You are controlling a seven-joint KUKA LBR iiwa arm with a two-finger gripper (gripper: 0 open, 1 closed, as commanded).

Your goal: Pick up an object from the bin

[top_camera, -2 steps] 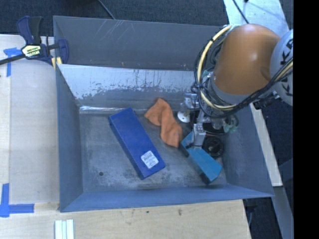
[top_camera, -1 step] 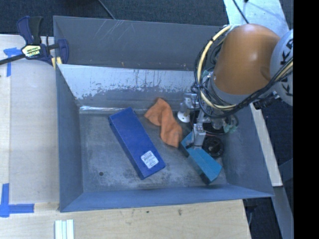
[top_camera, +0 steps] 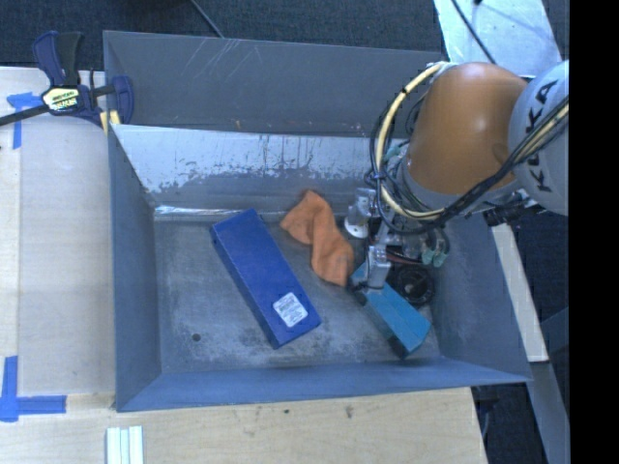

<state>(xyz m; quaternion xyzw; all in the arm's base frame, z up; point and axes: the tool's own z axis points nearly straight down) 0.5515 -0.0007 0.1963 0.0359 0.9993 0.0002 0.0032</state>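
Note:
My gripper [top_camera: 372, 264] hangs low at the right side of the bin floor, under the arm's orange cover. Directly below it lies a light blue block [top_camera: 398, 319], tilted toward the front right corner, its upper end touching or just under the gripper. A crumpled orange cloth [top_camera: 321, 233] lies just left of the gripper. Further left a long dark blue box [top_camera: 264, 275] with a white label rests diagonally on the floor.
A small black round thing [top_camera: 416, 283] sits right of the gripper, beside the light blue block. The bin's right wall is close behind the gripper. The arm with its cables covers the back right part of the bin.

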